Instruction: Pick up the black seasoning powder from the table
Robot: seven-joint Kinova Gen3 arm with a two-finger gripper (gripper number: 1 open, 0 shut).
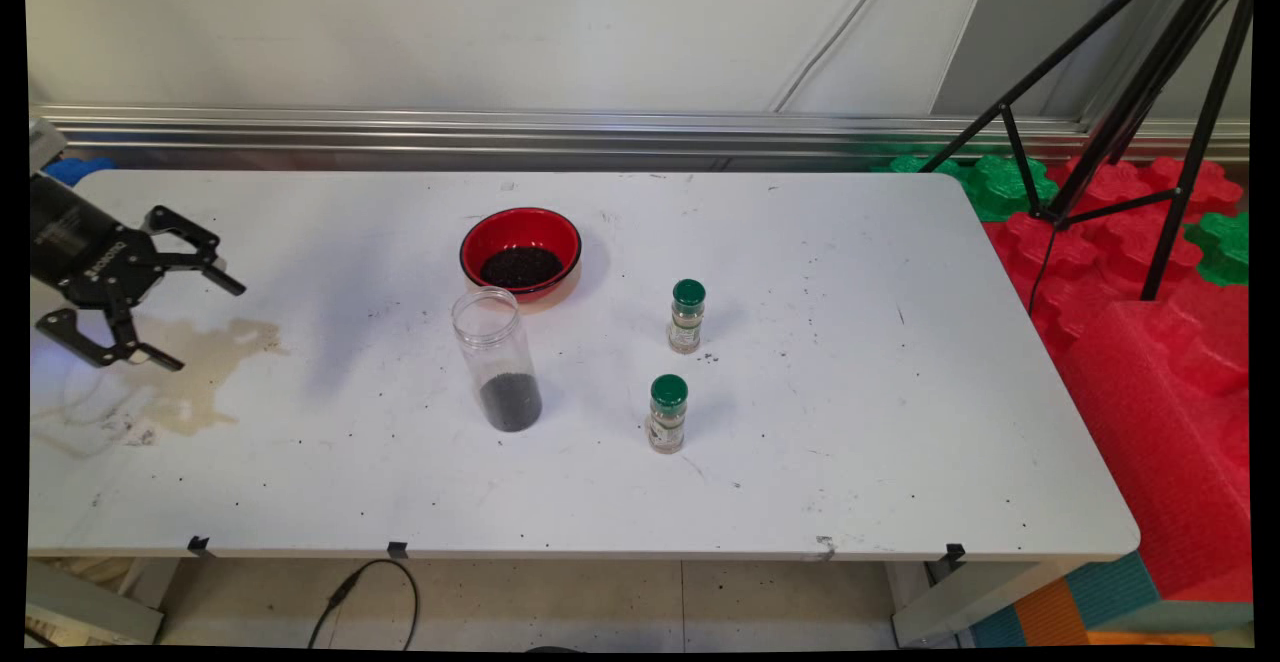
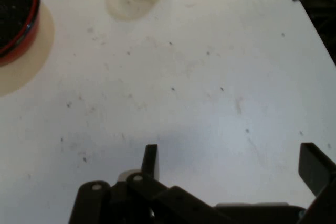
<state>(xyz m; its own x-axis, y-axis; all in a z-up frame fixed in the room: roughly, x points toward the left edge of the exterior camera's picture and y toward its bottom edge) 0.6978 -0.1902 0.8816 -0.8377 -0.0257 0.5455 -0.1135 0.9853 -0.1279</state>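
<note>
Wide-open and empty, my claw (image 1: pixel 205 327) hangs over the worktop's (image 1: pixel 850 462) left edge, above its own tan shadow (image 1: pixel 205 367).
Nearest me, mid-worktop, stands a clear jar (image 1: pixel 497 360) with dark grains; red bowl (image 1: pixel 520 252) just behind it, two green-capped bottles (image 1: pixel 686 317) (image 1: pixel 667 414) toward the right.

1. A white table (image 1: pixel 850 462) with rounded corners carries everything; its top is scuffed and peppered with small dark specks.
2. A red bowl (image 1: pixel 520 250) of black grains sits near the middle, toward the far side.
3. Just in front of it stands a clear lidless jar (image 1: pixel 496 358) with black grains at its bottom.
4. To the right stand two small green-capped spice bottles (image 1: pixel 686 316) (image 1: pixel 667 413), one behind the other, apart.
5. The gripper's brownish shadow (image 1: pixel 205 367) spreads across the left part.
</note>
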